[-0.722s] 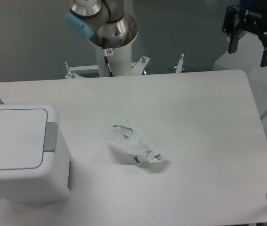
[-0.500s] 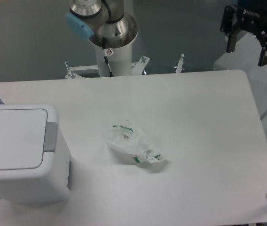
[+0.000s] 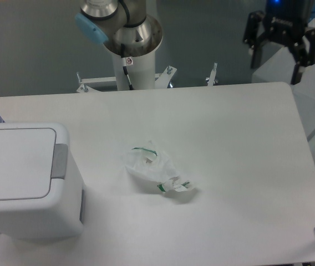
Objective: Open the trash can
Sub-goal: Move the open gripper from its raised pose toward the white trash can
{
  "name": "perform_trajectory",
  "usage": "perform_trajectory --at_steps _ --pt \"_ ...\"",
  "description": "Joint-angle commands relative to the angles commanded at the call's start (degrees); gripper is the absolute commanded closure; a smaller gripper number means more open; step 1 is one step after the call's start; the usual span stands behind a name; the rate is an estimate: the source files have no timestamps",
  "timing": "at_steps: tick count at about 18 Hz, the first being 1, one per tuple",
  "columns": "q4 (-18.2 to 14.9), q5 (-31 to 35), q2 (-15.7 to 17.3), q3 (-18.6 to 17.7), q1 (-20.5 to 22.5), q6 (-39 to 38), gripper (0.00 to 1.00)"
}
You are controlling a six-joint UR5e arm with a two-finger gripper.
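The black two-finger hand (image 3: 275, 66) hangs in the air above the far right corner of the white surface (image 3: 229, 138), its two fingers (image 3: 254, 52) spread wide apart and pointing down, with nothing between them. Well away from the hand, at the opposite, near-left part of the surface, stands the large white plastic box-shaped trash can (image 3: 27, 180) with rounded corners. Its flat rectangular lid panel (image 3: 14, 163) lies closed, flush in the top, and the grey push tab (image 3: 60, 161) sits at the lid's edge on the side facing the hand. Between the hand and the trash can, nearer the can and apart from it, a small crumpled white plastic bag with green marks (image 3: 156, 172) lies on the surface. To the hand's far left, beyond the surface's back edge, rises the white arm base column (image 3: 130, 61) with a light blue cap.
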Motion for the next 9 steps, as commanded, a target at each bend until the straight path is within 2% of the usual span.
perform_trajectory --at_steps 3,9 --pt "6.16 0.44 -0.79 -0.88 -5.18 -13.64 0.00" --pt "6.87 0.61 -1.23 -3.16 -12.48 -35.18 0.00"
